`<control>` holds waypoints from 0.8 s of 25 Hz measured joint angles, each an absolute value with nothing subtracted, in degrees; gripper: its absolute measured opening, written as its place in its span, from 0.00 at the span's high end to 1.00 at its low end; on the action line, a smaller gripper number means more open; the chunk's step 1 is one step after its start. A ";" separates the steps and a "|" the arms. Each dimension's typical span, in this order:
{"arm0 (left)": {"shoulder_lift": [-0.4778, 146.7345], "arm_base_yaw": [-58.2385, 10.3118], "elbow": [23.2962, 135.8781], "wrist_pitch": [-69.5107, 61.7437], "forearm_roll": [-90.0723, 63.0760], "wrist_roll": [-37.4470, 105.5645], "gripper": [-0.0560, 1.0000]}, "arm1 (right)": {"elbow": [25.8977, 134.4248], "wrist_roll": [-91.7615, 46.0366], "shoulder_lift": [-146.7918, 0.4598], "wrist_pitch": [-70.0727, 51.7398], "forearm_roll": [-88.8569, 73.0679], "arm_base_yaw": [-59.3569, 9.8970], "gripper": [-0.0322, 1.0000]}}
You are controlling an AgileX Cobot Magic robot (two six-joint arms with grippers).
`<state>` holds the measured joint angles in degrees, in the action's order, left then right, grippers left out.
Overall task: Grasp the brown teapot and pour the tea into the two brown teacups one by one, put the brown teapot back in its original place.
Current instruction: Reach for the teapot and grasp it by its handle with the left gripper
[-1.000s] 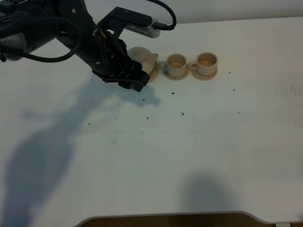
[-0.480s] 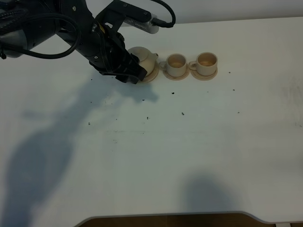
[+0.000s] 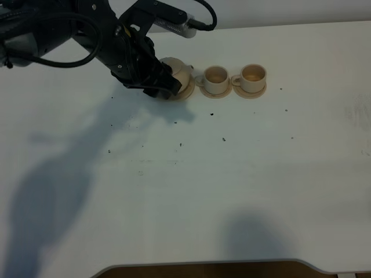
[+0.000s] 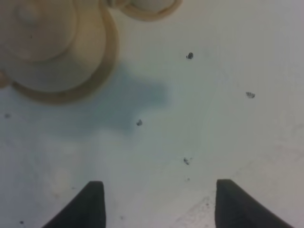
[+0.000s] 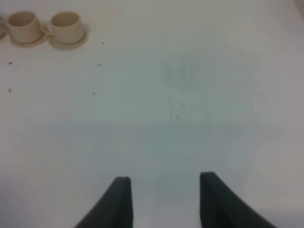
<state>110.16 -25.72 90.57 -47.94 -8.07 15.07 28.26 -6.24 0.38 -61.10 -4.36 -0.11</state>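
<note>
Hovering with jaws apart beside the teapot (image 3: 177, 74) on its saucer (image 3: 186, 91), the left gripper (image 4: 156, 202) is needing to straddle the handle squarely before closing.

The teapot (image 3: 177, 73) is round-bellied, light tan, with a knobbed lid; it stands upright on its wide tan saucer (image 3: 186, 91) at the left end of a row, partly hidden by the arm. Just to its right, two small matching tan cups (image 3: 215, 76) (image 3: 253, 76) stand upright on their own small saucers, side by side, handles pointing left.
</note>
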 joint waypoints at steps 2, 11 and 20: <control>112.13 -25.72 95.60 -52.00 -7.28 14.76 0.47 | 28.26 -6.24 0.38 -61.10 -4.57 -0.11 0.62; 123.11 -25.72 116.64 -68.14 2.23 16.48 0.47 | 28.26 -6.24 0.38 -61.10 -4.99 -0.11 0.62; 126.18 -25.72 117.51 -68.28 4.22 32.88 0.47 | 28.26 -6.24 0.38 -61.10 -4.99 -0.11 0.62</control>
